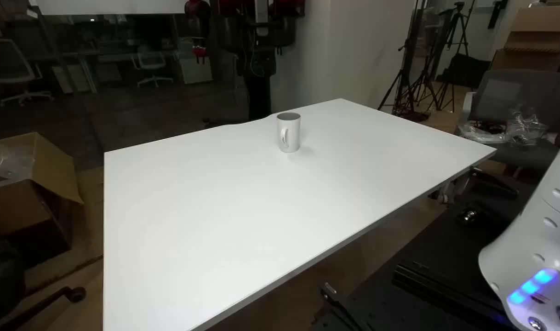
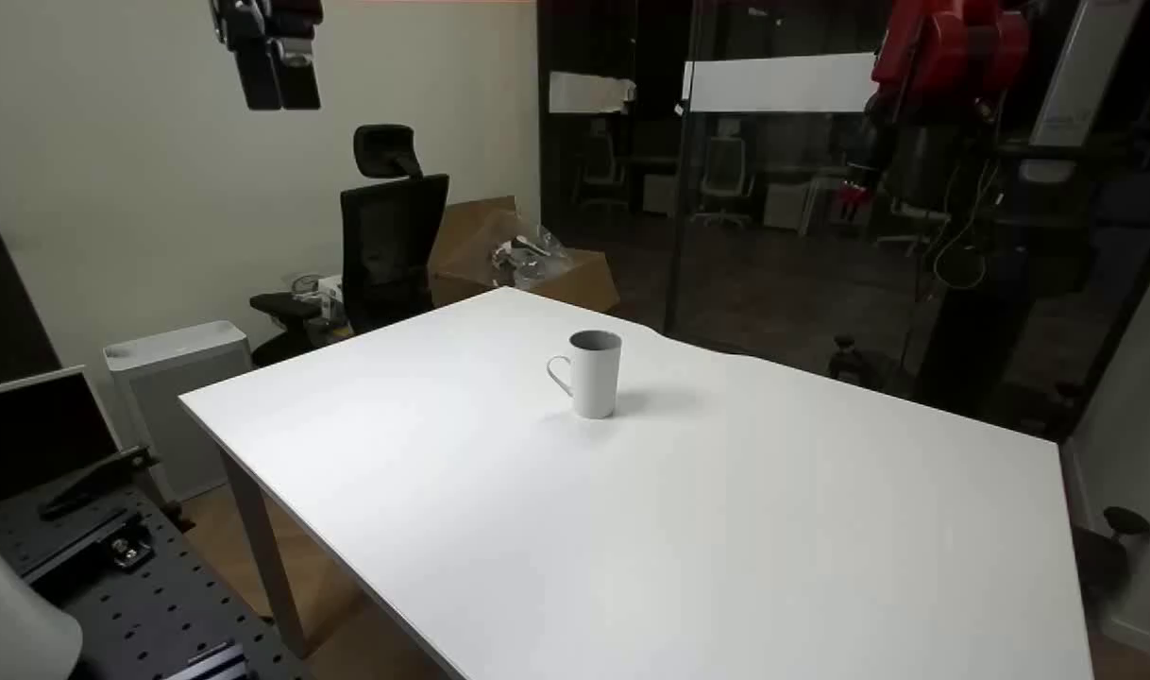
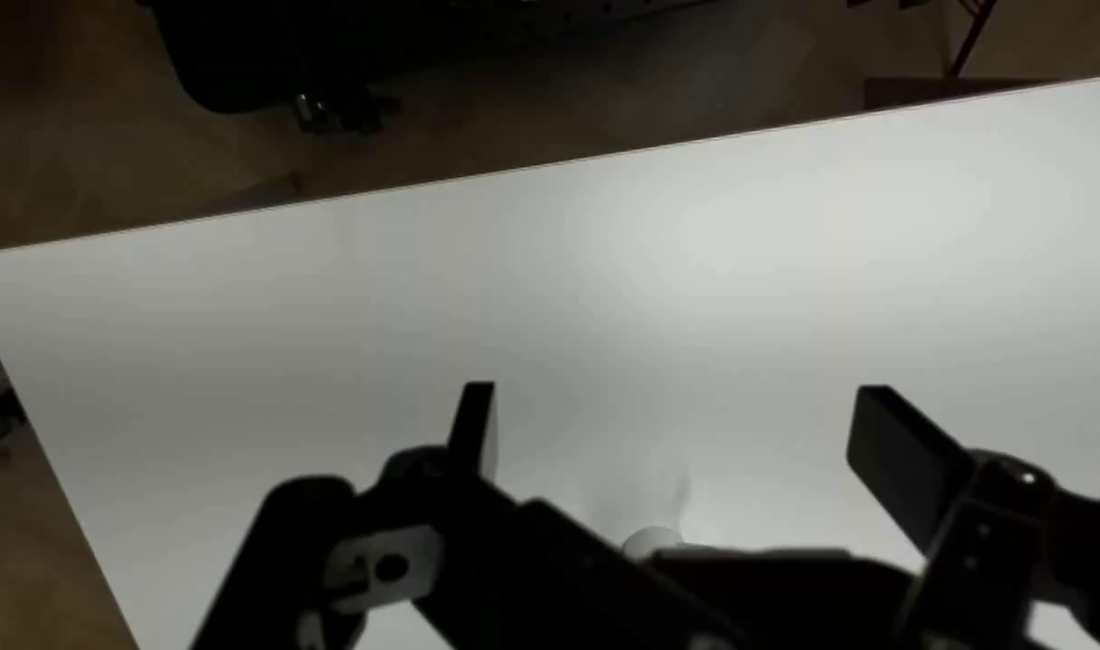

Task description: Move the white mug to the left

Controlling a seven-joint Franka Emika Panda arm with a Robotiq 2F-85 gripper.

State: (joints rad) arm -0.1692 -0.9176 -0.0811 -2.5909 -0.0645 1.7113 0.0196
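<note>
The white mug (image 1: 288, 135) stands upright on the white table in both exterior views. In an exterior view the mug (image 2: 596, 378) shows its handle to the left and a grey inside. My gripper (image 2: 280, 90) hangs high at the upper left of that view, well above the table and apart from the mug. In the wrist view my gripper (image 3: 675, 406) has its black fingers spread wide, with only bare table between the tips. Only a small part of the mug (image 3: 651, 539) shows there, low in the picture; the gripper body hides the rest.
The white table (image 1: 215, 220) has a near edge beside the dark robot mount (image 2: 178, 604). Behind the table's far edge is a red and black machine (image 2: 953, 57). A black chair (image 2: 391, 236) and open cardboard boxes (image 1: 27, 193) stand off the table.
</note>
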